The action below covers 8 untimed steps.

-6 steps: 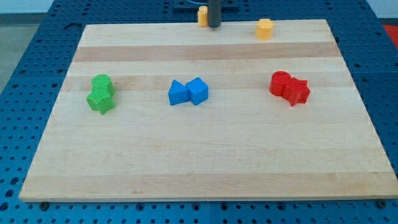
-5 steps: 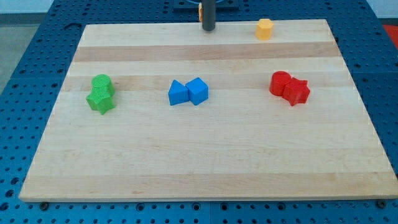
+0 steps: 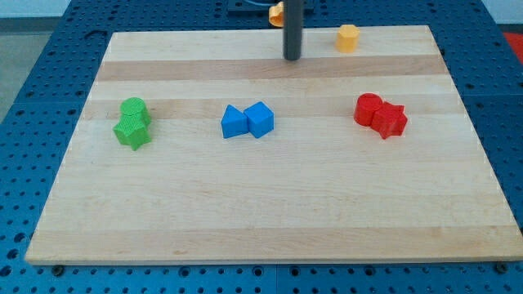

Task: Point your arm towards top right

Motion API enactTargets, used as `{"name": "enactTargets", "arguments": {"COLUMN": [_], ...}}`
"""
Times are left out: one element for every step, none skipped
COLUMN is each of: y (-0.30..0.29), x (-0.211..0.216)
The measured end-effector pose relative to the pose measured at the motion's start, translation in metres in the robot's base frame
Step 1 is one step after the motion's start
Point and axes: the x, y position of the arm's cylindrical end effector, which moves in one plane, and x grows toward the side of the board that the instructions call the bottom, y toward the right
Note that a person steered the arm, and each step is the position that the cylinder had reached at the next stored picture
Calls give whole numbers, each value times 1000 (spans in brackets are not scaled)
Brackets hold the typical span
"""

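Observation:
My tip (image 3: 292,58) rests on the wooden board (image 3: 261,204) near the view's top, slightly right of centre. A yellow block (image 3: 348,37) sits at the top edge, to the right of the tip. Another yellow block (image 3: 276,12) lies off the board at the view's top, partly hidden behind the rod. Two blue blocks (image 3: 248,121) touch each other below the tip. Two red blocks (image 3: 380,115) sit at the right. Two green blocks (image 3: 132,122) sit at the left.
The board lies on a blue perforated table (image 3: 41,73). The board's top right corner (image 3: 429,28) is to the right of the yellow block.
My tip has moved down the view and slightly right, from the board's top edge onto the board. The yellow block behind the rod now shows further up and to the left of the rod.

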Motion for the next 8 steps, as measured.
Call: {"name": "enactTargets", "arguments": {"y": [4, 23, 35, 85, 129, 177, 211, 211], "x": [37, 46, 43, 36, 45, 37, 21, 31]}}
